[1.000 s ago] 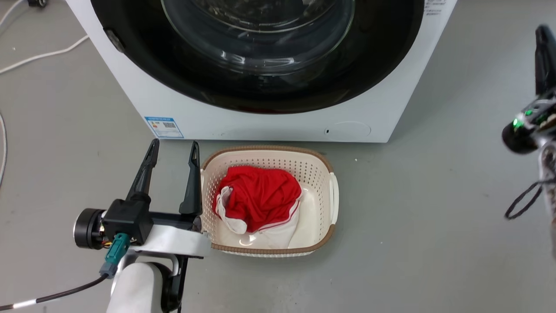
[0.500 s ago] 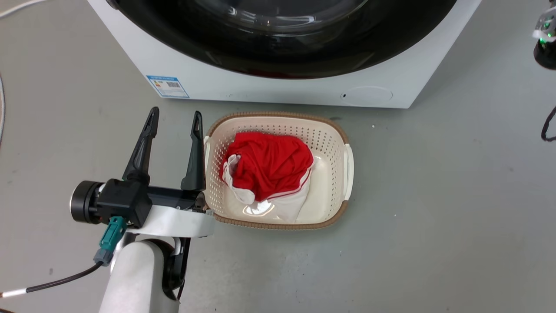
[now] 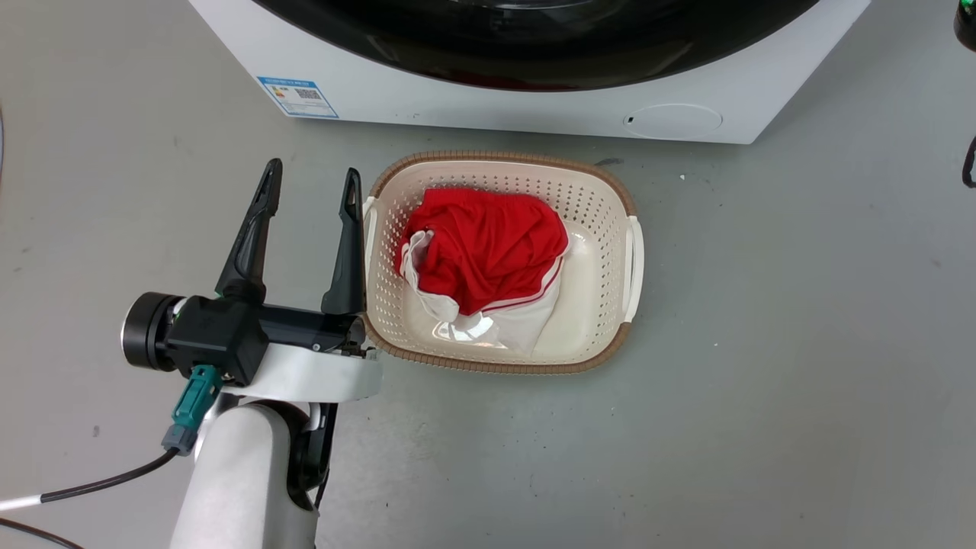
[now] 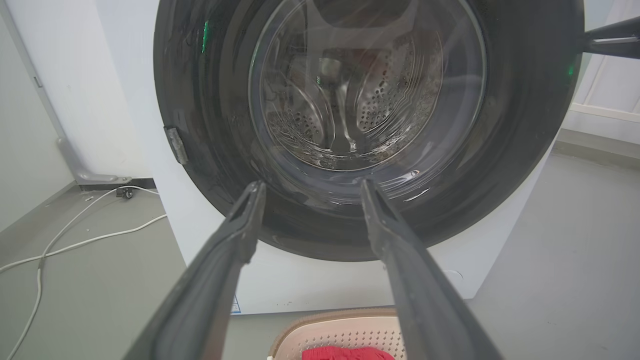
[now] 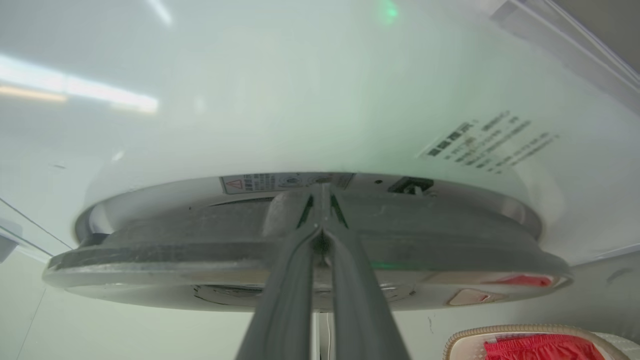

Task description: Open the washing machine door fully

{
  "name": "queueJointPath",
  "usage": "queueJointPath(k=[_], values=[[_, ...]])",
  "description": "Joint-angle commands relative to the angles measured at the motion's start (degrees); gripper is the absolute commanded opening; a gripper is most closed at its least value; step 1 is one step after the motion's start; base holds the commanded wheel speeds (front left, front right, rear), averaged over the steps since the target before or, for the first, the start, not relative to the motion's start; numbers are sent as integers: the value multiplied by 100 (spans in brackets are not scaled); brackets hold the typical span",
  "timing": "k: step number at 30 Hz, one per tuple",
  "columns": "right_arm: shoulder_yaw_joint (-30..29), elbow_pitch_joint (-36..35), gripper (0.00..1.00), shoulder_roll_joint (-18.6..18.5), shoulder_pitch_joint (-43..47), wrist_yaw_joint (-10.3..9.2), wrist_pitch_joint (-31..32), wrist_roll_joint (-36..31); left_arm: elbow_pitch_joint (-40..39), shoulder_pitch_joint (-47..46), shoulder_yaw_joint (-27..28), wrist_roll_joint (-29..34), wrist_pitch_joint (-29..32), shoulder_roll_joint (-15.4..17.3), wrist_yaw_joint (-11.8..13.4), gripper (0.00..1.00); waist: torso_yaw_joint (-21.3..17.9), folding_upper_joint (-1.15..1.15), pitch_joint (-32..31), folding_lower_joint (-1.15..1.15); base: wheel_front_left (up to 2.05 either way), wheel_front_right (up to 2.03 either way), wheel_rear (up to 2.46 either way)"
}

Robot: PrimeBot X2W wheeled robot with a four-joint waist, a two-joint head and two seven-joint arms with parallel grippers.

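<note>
At the rim of the washing machine door, the right end effector has both fingers pressed together with no visible gap. The tips sit in a moulded recess of the rim. Whether they pinch any part of it cannot be told. In the left wrist view, one dark finger of this end effector meets the door's outer edge. In the right wrist view, a band of the machine front shows behind the rim, carrying a warning label and a dark slot.

The left end effector is spread wide and holds nothing. It hangs above the grey floor, just beside the left wall of the cream perforated laundry basket. Contact with the basket cannot be determined. Its fingers point toward the lower part of the door, well apart from it.

The door is a glossy black ring around a clear glass bowl, and it covers the opening of the white washing machine. The perforated steel drum shows through the glass.

The basket stands on the floor directly in front of the machine and holds a crumpled red garment with white trim. Low on the machine front are a blue label and a round cap. A white cable lies on the floor beside the machine.
</note>
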Motion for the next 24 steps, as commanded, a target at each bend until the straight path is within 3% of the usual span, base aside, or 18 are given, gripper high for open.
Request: queueJointPath(k=[1,24], values=[[13,80,0,21,-141,0,4,-34,-39,-86,8,22,-16,-5,-18,100,20,0,45,-1,0,0,0],[-22,-372,0,39,354,0,1415,336,65,-54,-26,2,-15,-6,-17,100,-70,0,-52,-1,0,0,0]])
